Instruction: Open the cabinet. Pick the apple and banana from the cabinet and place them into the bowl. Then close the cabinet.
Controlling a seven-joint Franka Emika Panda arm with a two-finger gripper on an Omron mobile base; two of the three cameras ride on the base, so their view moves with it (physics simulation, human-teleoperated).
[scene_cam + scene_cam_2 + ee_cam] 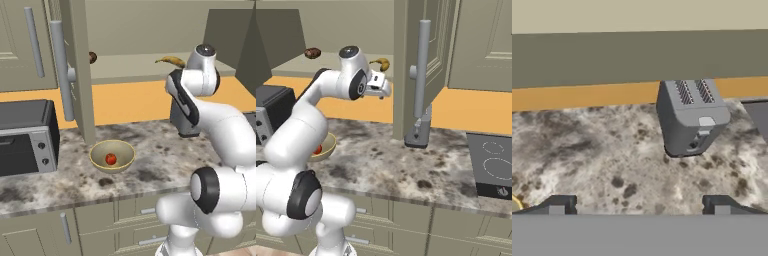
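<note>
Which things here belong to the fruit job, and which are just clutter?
Job:
cabinet, doors open
banana on its shelf
apple, already in the bowl
gripper, open and empty

Clutter:
toaster oven
toaster
brown round object on the shelf
cooktop

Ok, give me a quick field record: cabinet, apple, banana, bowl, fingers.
cabinet: doors open
apple: in the bowl
banana: on the cabinet shelf, not yet picked
bowl: on the counter, beside the toaster oven
fingers: spread open, empty, above the counter near the toaster
</note>
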